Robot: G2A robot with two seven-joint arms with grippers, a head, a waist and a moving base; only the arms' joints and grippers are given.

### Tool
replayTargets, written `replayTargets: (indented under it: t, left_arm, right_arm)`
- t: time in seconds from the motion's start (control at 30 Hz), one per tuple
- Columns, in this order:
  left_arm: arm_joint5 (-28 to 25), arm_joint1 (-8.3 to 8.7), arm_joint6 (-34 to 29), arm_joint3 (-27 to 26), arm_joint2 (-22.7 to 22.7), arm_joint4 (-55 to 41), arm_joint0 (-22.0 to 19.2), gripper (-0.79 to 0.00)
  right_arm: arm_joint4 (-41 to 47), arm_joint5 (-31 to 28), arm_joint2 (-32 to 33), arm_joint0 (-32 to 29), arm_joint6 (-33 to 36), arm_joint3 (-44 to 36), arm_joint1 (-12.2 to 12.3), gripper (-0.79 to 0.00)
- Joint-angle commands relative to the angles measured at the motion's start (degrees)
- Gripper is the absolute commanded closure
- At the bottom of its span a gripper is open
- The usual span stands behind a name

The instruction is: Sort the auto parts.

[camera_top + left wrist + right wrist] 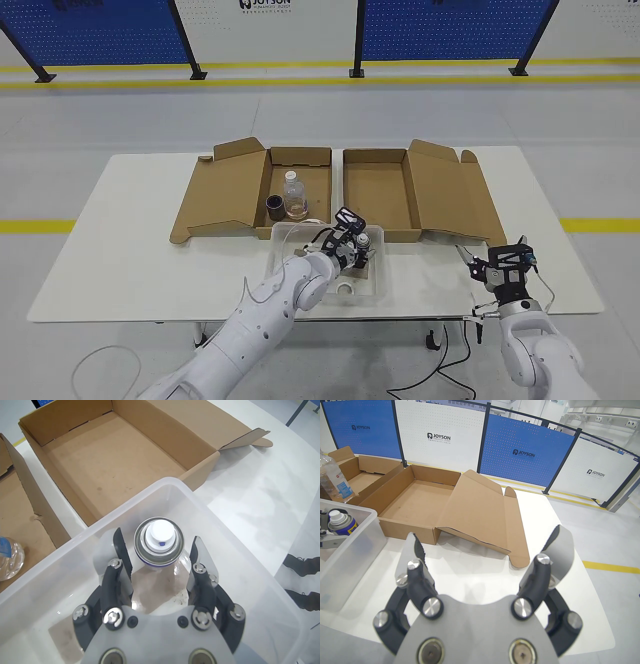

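A spray can (160, 545) with a white cap and a blue-and-yellow body stands upright in the clear plastic bin (225, 530) at the table's front edge. My left gripper (157, 536) is inside the bin, open, with one finger on each side of the can's top and a gap on both sides. The same can (341, 522) appears in the right wrist view with the left gripper's fingers beside it. My right gripper (485, 533) hangs open and holds nothing, above the bare table right of the bin, in front of the right box's flap.
Two open cardboard boxes lie behind the bin. The left box (305, 160) holds a clear water bottle (293, 195) and a dark cylinder (274, 208). The right box (375, 195) has nothing in it, and its lid flap (445, 195) lies open to the right.
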Motion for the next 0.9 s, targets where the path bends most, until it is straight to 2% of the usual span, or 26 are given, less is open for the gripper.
replayTargets:
  t: [0.0, 0.53, 0.6, 0.63, 0.67, 0.87]
  left_arm:
    - [0.3, -0.13, 0.2, 0.3, 0.0, 0.0, -0.1, -0.529]
    - [0.5, -0.93, 0.8, 2.4, -0.4, 0.7, -0.3, -0.499]
    - [0.3, -0.97, 0.7, 2.4, -0.5, 0.8, -0.3, -0.465]
    - [0.3, -0.98, 0.7, 2.5, -0.6, 0.9, -0.3, -0.388]
    - [0.3, -1.00, 0.7, 2.5, -0.6, 1.0, -0.3, -0.366]
    - [-0.2, -1.05, 0.6, 2.5, -1.1, 1.3, 0.1, -0.342]
  right_arm:
    - [0.0, 0.0, 0.0, 0.0, 0.0, 0.0, 0.0, -0.785]
    - [0.0, 0.0, 0.0, 0.0, 0.0, 0.0, 0.0, -0.785]
    - [0.0, 0.0, 0.0, 0.0, 0.0, 0.0, 0.0, -0.785]
    - [0.0, 0.0, 0.0, 0.0, 0.0, 0.0, 0.0, -0.785]
    - [0.0, 0.0, 0.0, 0.0, 0.0, 0.0, 0.0, -0.785]
    - [0.0, 0.0, 0.0, 0.0, 0.0, 0.0, 0.0, -0.785]
